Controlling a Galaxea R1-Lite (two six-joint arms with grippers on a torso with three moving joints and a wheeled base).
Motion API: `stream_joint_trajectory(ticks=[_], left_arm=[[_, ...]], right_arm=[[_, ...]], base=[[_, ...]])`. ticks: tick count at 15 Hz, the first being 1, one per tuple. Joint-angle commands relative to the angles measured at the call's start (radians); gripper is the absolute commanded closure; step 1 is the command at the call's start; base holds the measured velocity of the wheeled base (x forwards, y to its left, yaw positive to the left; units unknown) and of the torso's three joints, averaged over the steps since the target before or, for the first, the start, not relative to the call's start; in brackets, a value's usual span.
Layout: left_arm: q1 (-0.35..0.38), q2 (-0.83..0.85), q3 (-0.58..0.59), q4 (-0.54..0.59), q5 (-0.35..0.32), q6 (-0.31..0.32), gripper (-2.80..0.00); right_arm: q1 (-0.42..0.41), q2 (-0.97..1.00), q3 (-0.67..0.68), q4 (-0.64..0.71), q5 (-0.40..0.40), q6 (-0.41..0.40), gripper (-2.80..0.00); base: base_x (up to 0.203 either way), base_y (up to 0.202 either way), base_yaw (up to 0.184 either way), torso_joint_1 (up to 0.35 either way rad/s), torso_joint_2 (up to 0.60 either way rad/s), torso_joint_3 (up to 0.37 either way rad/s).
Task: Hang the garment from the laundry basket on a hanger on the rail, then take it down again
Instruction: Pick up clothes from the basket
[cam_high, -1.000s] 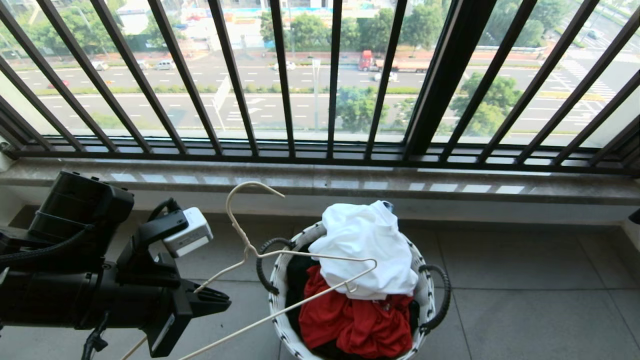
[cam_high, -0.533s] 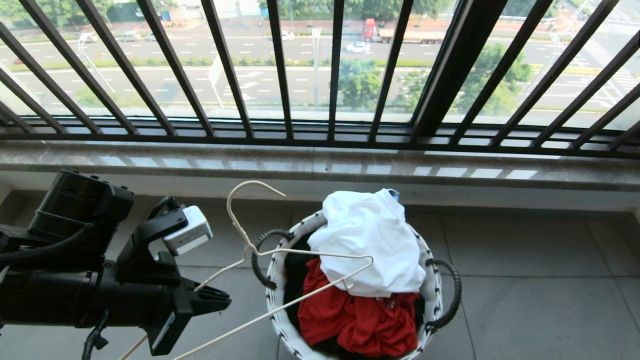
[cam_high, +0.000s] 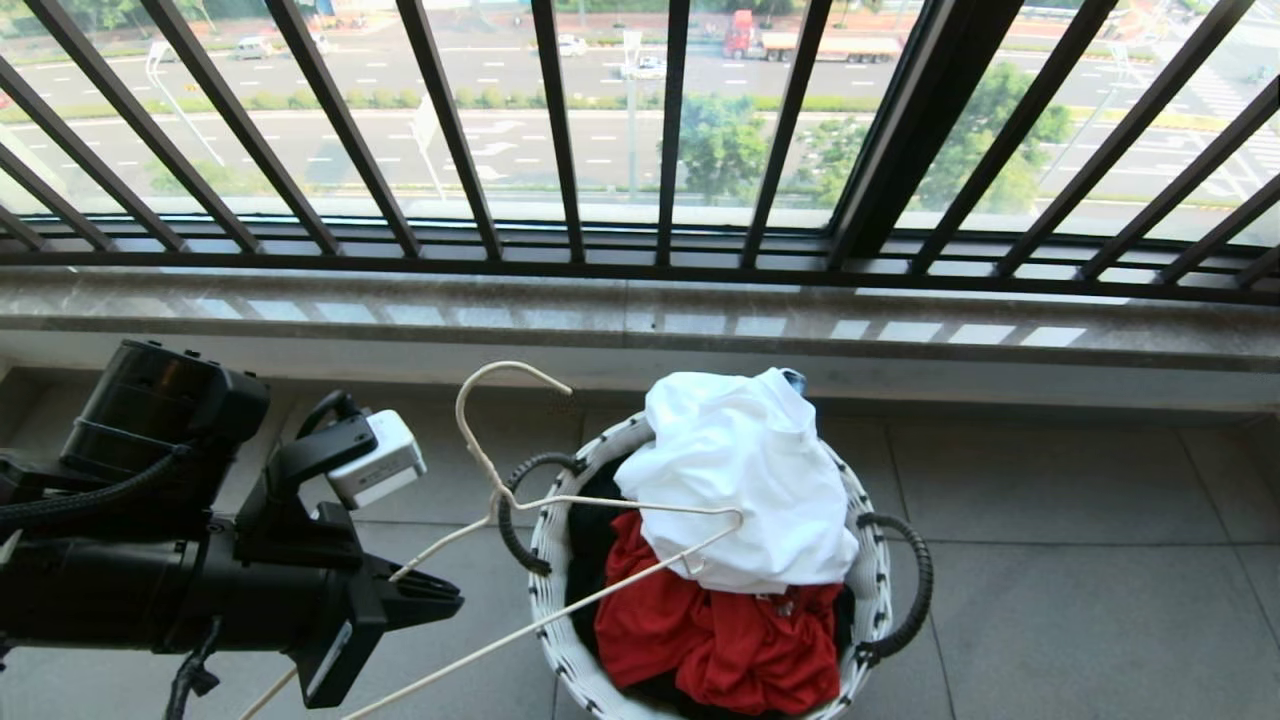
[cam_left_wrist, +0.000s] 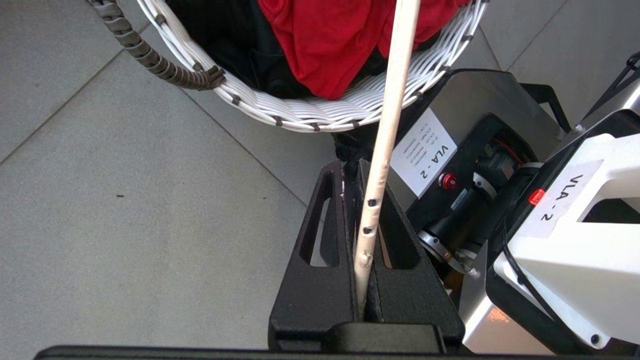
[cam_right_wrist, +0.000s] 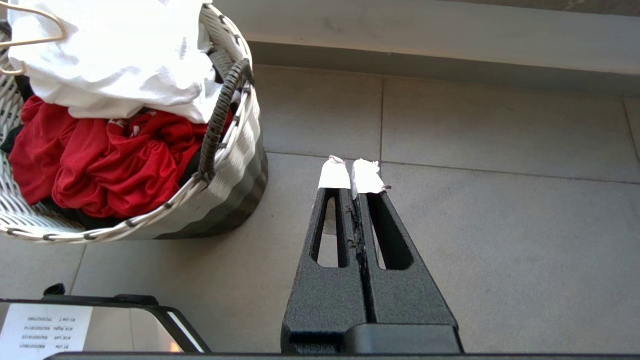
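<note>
Left pincer (cam_high: 440, 600) sits low at the near left, clamped tight on the cream-white wire hanger (cam_high: 560, 505); the left wrist view shows the wire (cam_left_wrist: 385, 145) pinched between the two black fingers (cam_left_wrist: 320, 250). From that grip the hanger reaches right across the floor tiles, its far shoulder lying over the mouth of the laundry basket (cam_high: 560, 640) and against the white T-shirt (cam_high: 745, 480), hook (cam_high: 500, 375) curling up toward the window ledge (cam_high: 640, 320).

What's changed over the last second? Not the arm, and not the basket: arm and hanger sit at the same spot in the picture. The whole scene has slid instead: ledge and black window railing (cam_high: 560, 130) ride higher in the frame, more floor shows, the basket sits a touch higher and closer. That's the camera tipping down, the trunk bending toward the laundry.

The T-shirt is still heaped on top of the basket at its far side, over a red garment (cam_high: 720, 640) and something black beneath, touched by no pincer. Right pincer (cam_right_wrist: 354, 179) hangs off to the right of the basket over bare tile, white-taped tips pressed together, holding nothing.

My read: hanger secured, robot leaning in, shirt pickup comes next. No rail in view yet.
</note>
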Motion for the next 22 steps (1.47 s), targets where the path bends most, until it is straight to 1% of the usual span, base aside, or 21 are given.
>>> stream_joint_trajectory(ticks=[1, 4, 7, 12, 13, 14, 15, 20, 22], left_arm=[[0.0, 0.034, -0.014, -0.001, 0.002, 0.0, 0.0], [0.0, 0.035, -0.052, -0.001, 0.009, -0.05, 0.0], [0.0, -0.015, -0.109, 0.005, 0.012, -0.163, 0.0], [0.0, -0.134, -0.119, 0.015, 0.023, -0.175, 0.0], [0.0, -0.137, -0.129, 0.016, 0.041, -0.175, 0.0], [0.0, -0.141, -0.136, 0.016, 0.077, -0.175, 0.0], [0.0, -0.156, -0.137, 0.016, 0.092, -0.175, 0.0], [0.0, -0.236, -0.142, 0.018, 0.097, -0.175, 0.0], [0.0, -0.233, -0.141, 0.023, 0.098, -0.175, 0.0]], right_arm=[[0.0, -0.002, 0.0, 0.0, 0.0, -0.001, 0.0], [0.0, -0.002, 0.0, 0.0, 0.0, -0.001, 0.0], [0.0, -0.002, 0.0, 0.0, 0.0, -0.008, 0.0], [0.0, -0.002, 0.0, 0.0, 0.0, -0.001, 0.0], [0.0, -0.002, 0.0, 0.0, 0.0, -0.001, 0.0], [0.0, -0.002, 0.0, 0.0, 0.0, -0.001, 0.0], [0.0, -0.002, 0.0, 0.0, 0.0, -0.001, 0.0], [0.0, -0.002, 0.0, 0.003, 0.003, -0.011, 0.0], [0.0, 0.0, -0.032, 0.016, 0.0, -0.009, 0.0]], base=[[0.0, 0.0, 0.0, 0.0, 0.0, 0.0], [0.0, 0.0, 0.0, 0.0, 0.0, 0.0], [0.0, 0.0, 0.0, 0.0, 0.0, 0.0], [0.0, 0.0, 0.0, 0.0, 0.0, 0.0], [0.0, 0.0, 0.0, 0.0, 0.0, 0.0], [0.0, 0.0, 0.0, 0.0, 0.0, 0.0], [0.0, 0.0, 0.0, 0.0, 0.0, 0.0], [0.0, 0.0, 0.0, 0.0, 0.0, 0.0], [0.0, 0.0, 0.0, 0.0, 0.0, 0.0]])
